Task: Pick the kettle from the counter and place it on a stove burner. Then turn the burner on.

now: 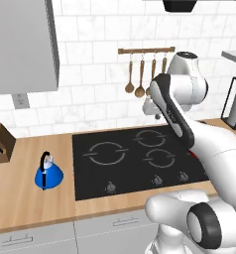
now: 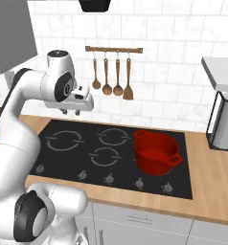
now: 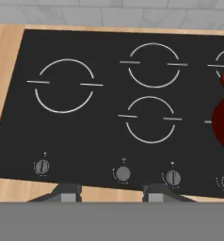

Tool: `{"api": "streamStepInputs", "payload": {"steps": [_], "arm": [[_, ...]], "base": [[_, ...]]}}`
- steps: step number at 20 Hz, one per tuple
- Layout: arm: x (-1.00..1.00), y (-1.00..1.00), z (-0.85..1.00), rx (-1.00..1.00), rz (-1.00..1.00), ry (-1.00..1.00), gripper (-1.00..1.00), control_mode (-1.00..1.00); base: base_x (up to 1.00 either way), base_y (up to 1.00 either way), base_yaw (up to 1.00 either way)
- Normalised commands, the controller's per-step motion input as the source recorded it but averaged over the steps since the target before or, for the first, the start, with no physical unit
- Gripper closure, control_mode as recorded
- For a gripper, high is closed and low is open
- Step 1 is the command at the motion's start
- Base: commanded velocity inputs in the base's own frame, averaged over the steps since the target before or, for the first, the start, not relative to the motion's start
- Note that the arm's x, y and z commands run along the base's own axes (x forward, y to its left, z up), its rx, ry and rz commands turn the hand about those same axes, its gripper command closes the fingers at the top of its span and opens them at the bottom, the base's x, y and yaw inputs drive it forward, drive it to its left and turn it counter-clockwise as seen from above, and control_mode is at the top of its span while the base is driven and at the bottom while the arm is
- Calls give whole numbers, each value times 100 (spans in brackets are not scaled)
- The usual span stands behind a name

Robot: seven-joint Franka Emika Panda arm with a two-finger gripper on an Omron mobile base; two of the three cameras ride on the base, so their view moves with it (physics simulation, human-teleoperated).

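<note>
You are looking at a counter (image 1: pixel 30 203) of light brown wood grain, smooth and matt. Set into it is a cooktop (image 1: pixel 90 183) of flat black glass, marked with thin grey rings — the largest is the stove burner (image 1: pixel 106 153). The kettle (image 1: pixel 48 172) has a glossy blue body, a silver metallic lid and a thin black handle. The pot (image 2: pixel 156 152) is smooth red, slightly shiny. Wooden spoons (image 2: pixel 111 72) hang from a wooden rail — behind them, glossy white wall tiles (image 2: pixel 173 72).
</note>
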Motion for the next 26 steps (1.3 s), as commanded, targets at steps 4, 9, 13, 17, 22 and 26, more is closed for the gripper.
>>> {"api": "streamStepInputs", "payload": {"steps": [4, 9, 13, 17, 22, 26], "arm": [[-24, 45, 0, 0, 1, -4, -100, -100], [-73, 100, 0, 5, 0, -12, -100, -100], [-62, 100, -18, 2, 0, -10, -100, -100], [-38, 100, -36, 0, 0, -3, -100, -100], [-2, 100, -45, -2, 0, 0, -100, -100], [0, 100, -29, -3, 0, 0, -100, -100]], "base": [[0, 0, 0], [0, 0, 0], [0, 0, 0], [0, 0, 0], [0, 0, 0], [0, 0, 0]]}}
